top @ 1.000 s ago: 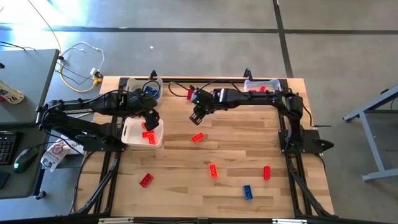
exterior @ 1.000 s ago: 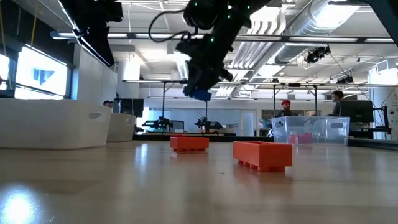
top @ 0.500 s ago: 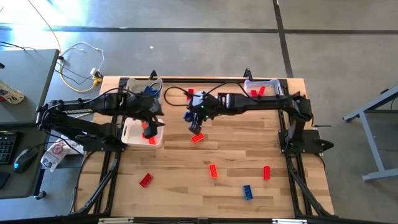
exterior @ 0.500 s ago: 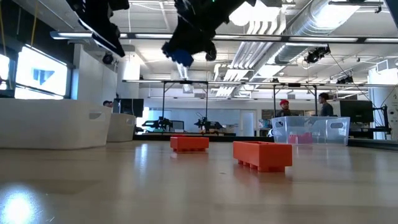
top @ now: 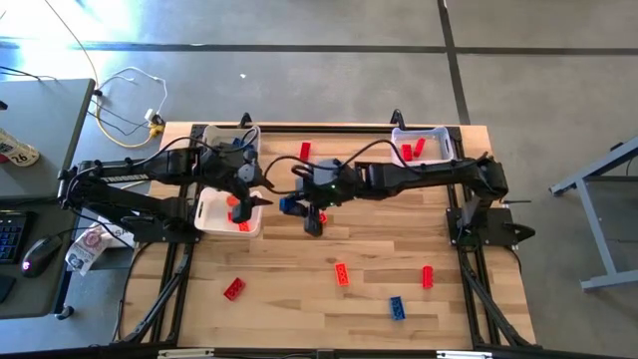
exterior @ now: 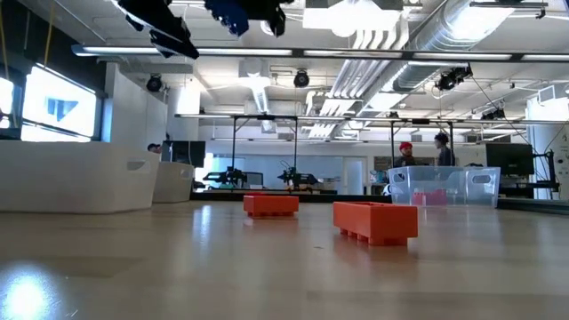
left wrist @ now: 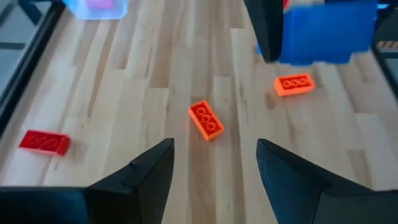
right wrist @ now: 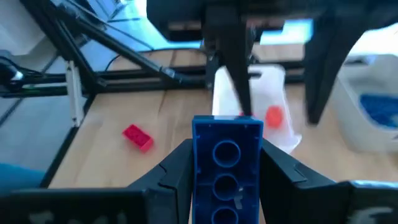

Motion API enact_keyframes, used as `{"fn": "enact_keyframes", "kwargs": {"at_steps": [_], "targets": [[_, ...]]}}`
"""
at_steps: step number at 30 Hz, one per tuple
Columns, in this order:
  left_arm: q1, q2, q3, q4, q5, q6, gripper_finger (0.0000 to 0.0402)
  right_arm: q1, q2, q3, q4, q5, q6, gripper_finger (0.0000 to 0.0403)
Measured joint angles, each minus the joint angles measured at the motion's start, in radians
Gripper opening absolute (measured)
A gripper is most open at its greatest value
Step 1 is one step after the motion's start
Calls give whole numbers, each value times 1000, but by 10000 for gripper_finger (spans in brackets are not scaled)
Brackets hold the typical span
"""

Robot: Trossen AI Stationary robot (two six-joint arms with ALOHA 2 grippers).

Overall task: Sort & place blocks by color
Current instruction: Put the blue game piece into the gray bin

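Observation:
My right gripper point(top: 296, 205) hangs high over the table's middle, just right of the white bin point(top: 211, 221), and is shut on a blue block point(right wrist: 227, 155). My left gripper point(top: 249, 199) stands open and empty above that bin, which holds orange blocks point(top: 239, 217). In the left wrist view, two orange blocks point(left wrist: 206, 119) point(left wrist: 293, 84) and a red one point(left wrist: 43, 142) lie flat on the table beyond the open fingers. Further blocks lie near the front: red point(top: 234, 289), orange point(top: 342, 273), red point(top: 428, 276), blue point(top: 397, 307). My right gripper pinches the blue block by its two long sides point(right wrist: 198, 163) between the two fingers. The fingers come from the table's right, slanting down, and lie along the block. Its hollow underside faces up, its far end point(right wrist: 227, 123) sticks out past the fingertips, and it hangs clear of the table.
A white bin with blue blocks point(top: 231, 143) stands at the far left, and a clear bin with red blocks point(top: 421, 145) at the far right. A red block point(top: 304, 151) lies between them. The arms' frames run along both side edges.
My right gripper has carried the blue block up and toward the table's left edge, rolling and tipping toward level as it went; the block has stayed in the hold. My left gripper has turned and tipped up over the white bin, still open.

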Motion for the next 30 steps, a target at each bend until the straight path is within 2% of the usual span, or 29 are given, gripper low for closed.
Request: {"fn": "enact_keyframes", "kwargs": {"at_steps": [4, 13, 30], "targets": [[-2, 0, 0, 40, 40, -9, 212, 19, -14, 0, 48, 55, -35, 112], [-43, 0, 0, 164, 39, -35, 212, 26, -14, 0, 114, 141, -62, 112], [-86, 0, 0, 342, 27, -139, 212, 25, -13, 0, 243, 177, -98, 112]]}}
